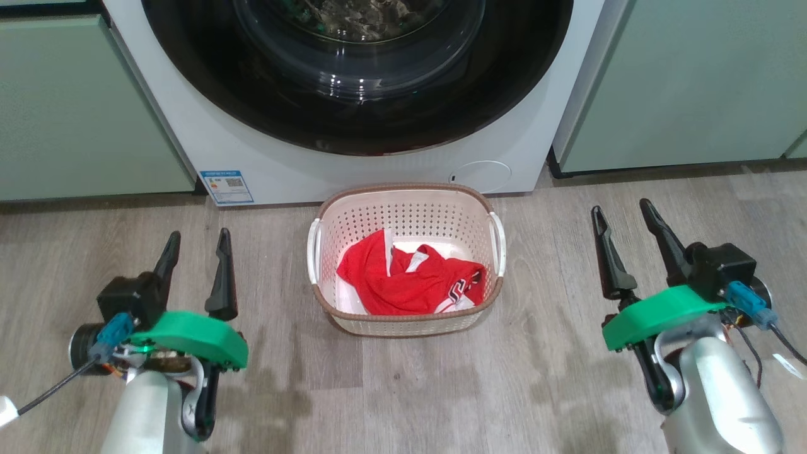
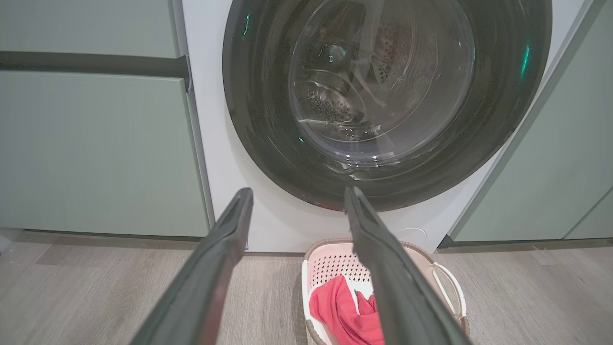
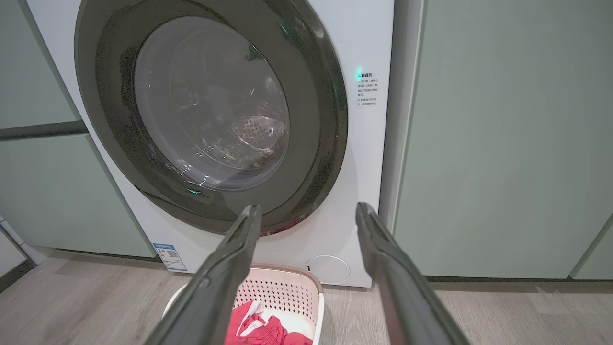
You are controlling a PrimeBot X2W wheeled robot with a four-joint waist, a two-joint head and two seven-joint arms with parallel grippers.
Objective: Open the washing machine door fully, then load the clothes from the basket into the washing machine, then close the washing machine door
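Black jaws, left and right, stand apart, empty, above the floor. Red clothes lie in the basket between; beyond, washing machine door shut. Risk: glossy rim slips, or swinging door knocks basket.

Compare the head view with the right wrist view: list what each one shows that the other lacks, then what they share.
Head view's extras: the left end effector, open; both white handles of the basket; the emblem on the red jersey. Right wrist view's extras: the printed notice right of the washing machine door. Shared: the open right end effector, blue sticker, round service flap, the jersey lying in the basket.
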